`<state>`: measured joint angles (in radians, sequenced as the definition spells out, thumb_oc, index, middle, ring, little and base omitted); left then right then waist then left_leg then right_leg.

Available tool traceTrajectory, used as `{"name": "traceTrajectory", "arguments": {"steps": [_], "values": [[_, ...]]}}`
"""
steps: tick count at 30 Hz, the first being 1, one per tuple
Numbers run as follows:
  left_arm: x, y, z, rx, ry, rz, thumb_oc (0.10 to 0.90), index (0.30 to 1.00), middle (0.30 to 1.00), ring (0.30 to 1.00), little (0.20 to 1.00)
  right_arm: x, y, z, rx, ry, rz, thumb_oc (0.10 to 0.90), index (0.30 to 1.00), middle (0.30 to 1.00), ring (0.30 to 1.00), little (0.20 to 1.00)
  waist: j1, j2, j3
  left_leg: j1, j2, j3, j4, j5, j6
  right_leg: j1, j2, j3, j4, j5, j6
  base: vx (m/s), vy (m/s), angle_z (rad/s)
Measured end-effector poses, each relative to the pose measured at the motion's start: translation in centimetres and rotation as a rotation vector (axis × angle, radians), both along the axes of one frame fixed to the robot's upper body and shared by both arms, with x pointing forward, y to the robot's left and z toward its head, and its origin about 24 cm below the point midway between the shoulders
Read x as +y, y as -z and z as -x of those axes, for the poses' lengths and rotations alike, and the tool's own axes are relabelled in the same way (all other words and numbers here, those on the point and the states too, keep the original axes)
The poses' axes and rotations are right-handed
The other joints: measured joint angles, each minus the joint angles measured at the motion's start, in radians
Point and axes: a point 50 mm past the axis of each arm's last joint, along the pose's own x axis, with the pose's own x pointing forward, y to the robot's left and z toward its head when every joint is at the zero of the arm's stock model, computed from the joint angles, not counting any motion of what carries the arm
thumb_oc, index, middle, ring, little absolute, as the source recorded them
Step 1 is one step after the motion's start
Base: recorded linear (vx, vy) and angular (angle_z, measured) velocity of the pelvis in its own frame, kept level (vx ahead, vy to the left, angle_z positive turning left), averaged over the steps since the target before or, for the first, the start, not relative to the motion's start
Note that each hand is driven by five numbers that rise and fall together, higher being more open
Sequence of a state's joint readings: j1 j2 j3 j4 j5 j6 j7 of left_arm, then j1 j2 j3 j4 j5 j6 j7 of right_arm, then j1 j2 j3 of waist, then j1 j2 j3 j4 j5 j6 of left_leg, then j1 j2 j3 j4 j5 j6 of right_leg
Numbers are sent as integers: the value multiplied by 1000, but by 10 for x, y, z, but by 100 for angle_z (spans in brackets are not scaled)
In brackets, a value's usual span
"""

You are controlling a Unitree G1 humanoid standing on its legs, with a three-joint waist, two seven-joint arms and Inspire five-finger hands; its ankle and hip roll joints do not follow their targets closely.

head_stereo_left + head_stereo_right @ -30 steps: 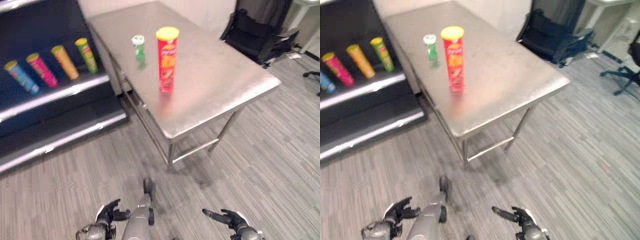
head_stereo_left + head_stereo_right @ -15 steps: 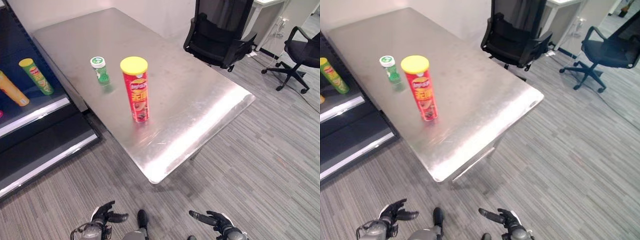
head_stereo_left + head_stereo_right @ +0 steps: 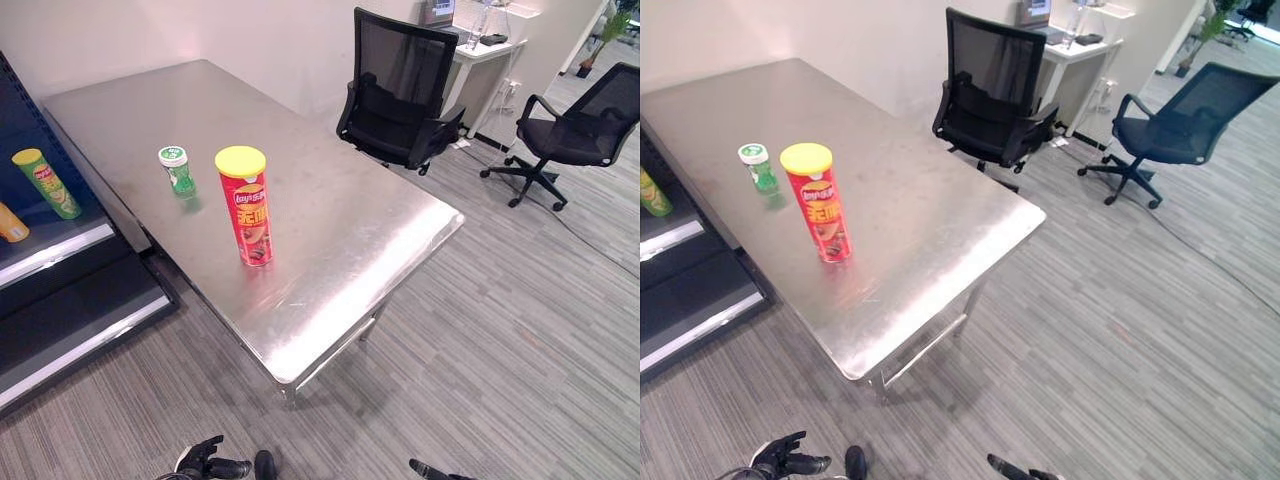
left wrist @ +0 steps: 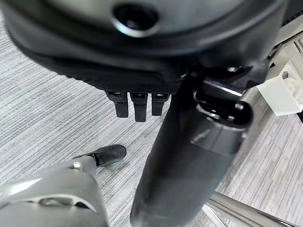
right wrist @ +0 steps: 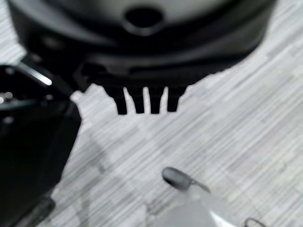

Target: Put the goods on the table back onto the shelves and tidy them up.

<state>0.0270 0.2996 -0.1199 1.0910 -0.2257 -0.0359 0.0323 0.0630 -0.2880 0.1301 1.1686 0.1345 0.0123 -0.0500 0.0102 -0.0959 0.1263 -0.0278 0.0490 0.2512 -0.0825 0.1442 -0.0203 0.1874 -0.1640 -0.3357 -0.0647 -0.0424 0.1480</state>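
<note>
From the left eye view, a red crisp can (image 3: 246,206) is standing upright on the steel tabletop (image 3: 330,240), with a small green bottle (image 3: 177,171) just beside it at ten o'clock. A green can (image 3: 43,183) is standing on the dark shelf (image 3: 60,250) at nine o'clock. The left hand (image 3: 205,464) is hanging low at six o'clock, well apart from everything.

In the right eye view, the right hand (image 3: 1015,470) is showing at the bottom edge, and two office chairs (image 3: 990,100) are standing beyond the tabletop.

Each wrist view is showing fingers (image 4: 135,105) straight and apart, holding nothing; likewise the right's fingers (image 5: 144,101).

I'd reckon closing in squarely before reaching matters; the tall can looks tippy.
</note>
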Motion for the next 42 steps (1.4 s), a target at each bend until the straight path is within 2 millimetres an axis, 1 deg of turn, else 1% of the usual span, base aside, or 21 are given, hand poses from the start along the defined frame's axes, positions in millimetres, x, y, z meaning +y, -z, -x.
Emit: {"name": "traceTrajectory", "arguments": {"steps": [4,6,9,11,13,14,15,18,19,21,23,24,26,28,33,35,37,38,39,41,42], "values": [[-10,-14,-40,-127,73,9,800,900,900,900,900,-3,-4,-14,-30,-21,9,800,900,900,900,900,5,19,44,-152,16,-99,149,13,-16,-59,13,-21,41,-32,-37,-113,93,48],[-18,-19,-53,-175,89,27,800,900,900,900,900,-11,-10,-31,-66,-27,33,800,900,900,900,900,30,6,76,-181,39,-153,209,-43,-84,-73,-18,-42,43,6,-54,-18,318,10],[-26,-14,-47,-140,131,38,800,900,900,900,900,-26,-28,-60,-206,-6,71,800,900,900,900,900,8,26,90,-151,272,-221,355,-125,-173,-52,-33,-43,44,20,-39,36,543,-1],[-32,-12,-48,-133,140,48,800,900,900,900,900,-36,-35,-69,-224,-28,114,800,900,900,900,900,-22,59,80,-99,399,-208,249,-105,-204,-61,-43,-39,61,22,-4,127,631,18],[-47,-13,-59,-153,159,77,800,900,900,900,900,-48,-37,-62,-199,-17,145,800,900,900,900,900,-26,77,72,-42,365,-208,118,-87,-241,-58,-111,-47,61,46,41,84,570,43],[-56,-13,-62,-161,172,100,800,900,900,900,900,-55,-34,-45,-151,19,160,800,900,900,900,900,-31,90,54,54,241,-178,-14,-55,-244,-56,-204,-64,91,69,78,-19,721,36],[-45,-14,-63,-154,165,69,800,900,900,900,900,-37,-26,-45,-144,22,112,800,900,900,900,900,-25,33,56,58,150,-163,-12,-28,-207,-71,-300,-65,122,104,56,-60,687,11],[-24,-17,-56,-139,164,15,800,900,900,900,900,-1,-12,-39,-128,-20,0,800,900,900,900,900,-2,44,62,83,38,-96,15,-63,-97,-184,-419,-124,332,287,19,-68,523,-10],[-23,-16,-53,-135,157,14,800,900,900,900,900,2,-12,-38,-122,-39,-5,800,900,900,900,900,-6,90,61,90,45,-99,4,-73,-69,-237,-414,-66,392,292,-5,-32,225,8],[-15,-16,-49,-129,131,0,800,900,900,900,900,2,-17,-49,-174,-84,11,800,900,900,900,900,-15,168,64,95,77,-103,-8,-76,-38,-309,-294,36,442,84,78,-26,211,18],[9,-16,-34,-87,94,-60,800,900,900,900,900,-2,-19,-57,-172,-81,23,800,900,900,900,900,-9,148,65,122,41,-118,-8,-95,-13,-337,-167,-28,446,23,46,-35,219,22],[25,-15,-23,-39,57,-96,800,900,900,900,900,5,-17,-61,-172,-101,9,800,900,900,900,900,3,122,66,122,46,-106,-9,-101,-6,-379,-39,-68,440,-21,-68,23,53,2],[22,-3,6,68,36,-83,800,900,900,900,900,2,-15,-55,-142,-89,17,800,900,900,900,900,4,110,63,139,41,-99,-9,-111,-23,-325,44,-80,285,-2,-143,59,-9,-20],[-11,8,12,71,41,14,800,900,900,900,900,-8,-7,-25,-42,-22,35,800,900,900,900,900,3,108,57,142,65,-103,-7,-121,-40,-255,131,18,112,65,-122,121,-93,-11],[-22,6,2,25,58,37,800,900,900,900,900,-36,-8,23,32,147,73,800,900,900,900,900,-36,109,7,189,76,-80,7,-154,-64,-146,158,6,-29,119,-127,151,-57,-11],[-17,-2,-6,-43,70,28,800,900,900,900,900,-100,-41,23,-75,321,224,800,900,900,900,900,-53,125,-3,196,69,-68,5,-162,-57,-145,154,18,-28,122,-123,78,15,-21],[-13,-7,-8,-77,80,22,800,900,900,900,900,-185,-133,2,-329,334,529,800,900,900,900,900,-64,158,-6,202,57,-49,-8,-166,-52,-147,145,37,-29,126,-115,37,27,-23],[-11,-3,6,-49,54,18,800,900,900,900,900,-218,-237,-26,-585,219,784,800,900,900,900,900,-103,178,-2,202,50,-41,-13,-169,-50,-151,138,43,-30,130,-104,13,20,-31],[-7,1,22,3,49,5,800,900,900,900,900,-220,-337,-56,-873,105,1060,800,900,900,900,900,-135,170,6,199,48,-33,-12,-168,-49,-164,139,57,-29,136,-102,-12,12,-38],[-6,6,32,61,62,5,800,900,900,900,900,-199,-409,-91,-1184,41,1132,800,900,900,900,900,-139,120,26,205,52,-4,-7,-166,-51,-172,147,83,-29,145,-107,16,2,-44],[-10,9,37,90,104,18,800,900,900,900,900,-158,-436,-112,-1379,-158,1087,800,900,900,900,900,-139,95,24,199,54,11,-8,-166,-52,-191,148,89,-35,149,-105,34,-1,-32]]}}
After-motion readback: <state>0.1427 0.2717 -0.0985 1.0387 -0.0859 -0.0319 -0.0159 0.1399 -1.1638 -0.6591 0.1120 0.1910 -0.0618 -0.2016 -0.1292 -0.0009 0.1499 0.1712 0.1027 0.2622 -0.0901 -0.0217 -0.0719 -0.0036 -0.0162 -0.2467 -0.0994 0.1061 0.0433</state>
